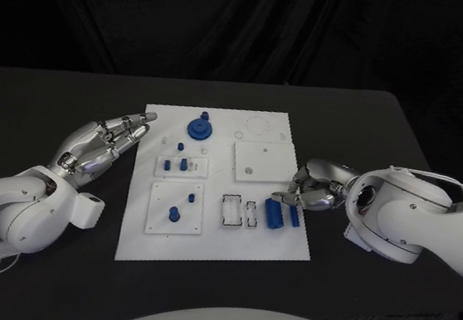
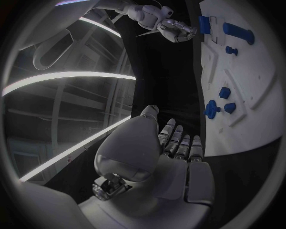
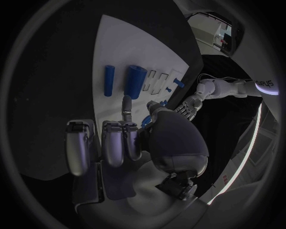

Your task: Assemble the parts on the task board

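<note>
Right hand (image 1: 314, 190) hovered at board's (image 1: 288, 254) right edge, fingers closed, empty, w/ two blue cylinders (image 1: 281, 215) just beside. Left hand (image 1: 104, 146) flat, fingers together, off left edge. Pick-up step; next needs grasp on cylinder.

Board (image 1: 275, 256), centre of frame: white, with marked outlines. Parts all blue: round knob (image 1: 201, 128) upper centre, two cylinders (image 1: 282, 214) right of centre, small pegs (image 1: 181, 166) left of centre. Tabletop (image 1: 58, 108) matte black, backdrop (image 1: 257, 13) across the top black too. Arms (image 1: 439, 222) white. Left hand (image 1: 103, 147) at left and right hand (image 1: 314, 190) at right, both silver with dark seams.
</note>
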Tool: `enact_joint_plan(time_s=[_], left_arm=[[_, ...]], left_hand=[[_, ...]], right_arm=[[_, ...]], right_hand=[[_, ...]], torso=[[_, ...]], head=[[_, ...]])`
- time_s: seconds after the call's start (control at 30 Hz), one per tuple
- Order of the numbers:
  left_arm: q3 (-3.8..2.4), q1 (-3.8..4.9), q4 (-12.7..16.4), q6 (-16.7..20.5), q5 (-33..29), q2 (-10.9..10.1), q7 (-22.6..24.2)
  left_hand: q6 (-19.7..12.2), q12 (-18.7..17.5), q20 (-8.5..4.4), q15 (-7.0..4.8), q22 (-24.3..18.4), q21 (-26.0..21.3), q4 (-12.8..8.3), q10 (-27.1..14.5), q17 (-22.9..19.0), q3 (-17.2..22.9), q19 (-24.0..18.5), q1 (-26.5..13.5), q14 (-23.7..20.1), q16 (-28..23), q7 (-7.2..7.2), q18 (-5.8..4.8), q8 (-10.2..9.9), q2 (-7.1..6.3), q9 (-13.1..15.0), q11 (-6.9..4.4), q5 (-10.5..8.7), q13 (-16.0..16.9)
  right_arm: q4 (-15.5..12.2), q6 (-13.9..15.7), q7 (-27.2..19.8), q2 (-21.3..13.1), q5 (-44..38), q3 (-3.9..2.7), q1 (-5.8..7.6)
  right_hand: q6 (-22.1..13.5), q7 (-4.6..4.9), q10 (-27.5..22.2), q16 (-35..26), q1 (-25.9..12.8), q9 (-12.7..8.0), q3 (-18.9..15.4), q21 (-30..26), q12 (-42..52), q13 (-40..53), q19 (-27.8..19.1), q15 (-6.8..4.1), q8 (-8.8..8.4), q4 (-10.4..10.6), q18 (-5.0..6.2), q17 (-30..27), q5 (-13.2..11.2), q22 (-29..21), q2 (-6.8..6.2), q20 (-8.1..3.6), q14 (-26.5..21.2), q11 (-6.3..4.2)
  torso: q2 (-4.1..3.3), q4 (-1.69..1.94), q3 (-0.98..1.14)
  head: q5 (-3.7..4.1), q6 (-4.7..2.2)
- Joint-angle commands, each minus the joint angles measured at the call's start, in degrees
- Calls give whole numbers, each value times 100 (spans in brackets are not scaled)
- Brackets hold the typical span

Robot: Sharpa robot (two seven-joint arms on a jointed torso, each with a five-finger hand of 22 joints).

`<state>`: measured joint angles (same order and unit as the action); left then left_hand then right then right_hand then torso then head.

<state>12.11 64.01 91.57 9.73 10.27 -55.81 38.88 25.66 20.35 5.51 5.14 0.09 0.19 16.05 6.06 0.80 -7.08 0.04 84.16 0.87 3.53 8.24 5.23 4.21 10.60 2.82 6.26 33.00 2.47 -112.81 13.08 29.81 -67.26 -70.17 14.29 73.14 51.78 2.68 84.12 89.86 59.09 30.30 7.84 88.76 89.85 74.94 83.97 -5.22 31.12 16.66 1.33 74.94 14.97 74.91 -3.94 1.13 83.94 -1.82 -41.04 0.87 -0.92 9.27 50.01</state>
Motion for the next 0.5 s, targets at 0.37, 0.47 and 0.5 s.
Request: enact_joint_plan(time_s=[0.37, 0.47, 0.5], left_arm=[[-3, 9, 5, -149, 60, -46, 1144], [-3, 9, -1, -182, 60, -34, 1122], [-3, 8, -2, -189, 60, -30, 1117]], left_hand=[[71, 61, 87, 93, -9, -19, -3, 23, 5, 49, -4, 98, 1, 36, 23, -89, 35, -13, 11, 88, 35, 9], [65, 63, 108, 107, -9, -19, -5, 26, 6, 55, -4, 107, 2, 39, 32, -84, 33, -9, 10, 100, 35, 9], [69, 62, 121, 114, -9, -19, -6, 26, 6, 58, -4, 113, 2, 41, 37, -79, 33, -7, 11, 106, 36, 8]], right_arm=[[-120, 94, 683, 115, -1287, -3, -215], [-118, 70, 726, 158, -1334, -3, -229], [-116, 56, 744, 166, -1340, -3, -231]], right_hand=[[50, -10, 588, 14, -265, 49, -25, 17, 15, 1506, 556, 40, -4, 32, -103, 1506, -455, 1470, -264, 38, 606, 45], [76, -15, 588, 14, -348, 58, -42, 20, 15, 1506, 557, 34, -7, 36, -104, 1506, -622, 1471, -330, 35, 606, 42], [87, -17, 588, 14, -410, 64, -56, 23, 15, 1506, 557, 31, -12, 39, -104, 1506, -738, 1471, -367, 32, 606, 40]], torso=[[-8, 46, -12], [-8, 47, -11], [-10, 47, -9]], head=[[-40, -1], [-47, -1], [-48, -1]])
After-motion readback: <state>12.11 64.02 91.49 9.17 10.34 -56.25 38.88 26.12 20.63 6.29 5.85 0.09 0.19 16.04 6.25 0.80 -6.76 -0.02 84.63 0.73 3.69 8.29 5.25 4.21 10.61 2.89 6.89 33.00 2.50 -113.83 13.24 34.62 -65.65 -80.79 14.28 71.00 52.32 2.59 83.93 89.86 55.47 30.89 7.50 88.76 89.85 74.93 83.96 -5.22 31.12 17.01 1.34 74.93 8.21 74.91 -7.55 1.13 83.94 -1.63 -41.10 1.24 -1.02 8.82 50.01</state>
